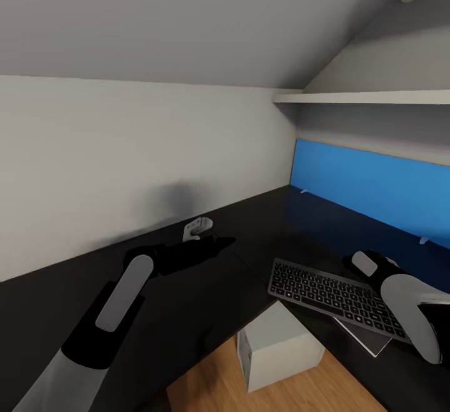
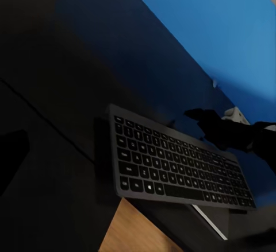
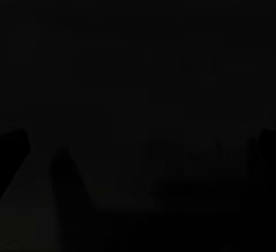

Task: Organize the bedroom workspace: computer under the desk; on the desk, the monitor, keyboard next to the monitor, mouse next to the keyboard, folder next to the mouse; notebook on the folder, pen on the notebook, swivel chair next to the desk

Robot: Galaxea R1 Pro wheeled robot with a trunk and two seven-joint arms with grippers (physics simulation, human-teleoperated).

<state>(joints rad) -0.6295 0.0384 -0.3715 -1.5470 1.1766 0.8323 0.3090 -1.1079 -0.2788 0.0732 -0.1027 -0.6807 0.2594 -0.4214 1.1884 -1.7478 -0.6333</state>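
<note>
Mouse [image 1: 198, 227] was not in view | grip unclear, so I could not tell | keyboard [image 1: 337, 296] lay on the desk near the front edge, long axis along it, beside your right end effector [image 1: 362, 262], grip unclear too.

A home study nook under a sloped ceiling [image 1: 187, 18]: a black L-shaped tabletop [image 1: 206, 299] with a keyboard [image 1: 334, 298], a blue back panel [image 1: 375, 184], white wall shelves [image 1: 369, 97], and wood flooring [image 1: 212, 387].
</note>
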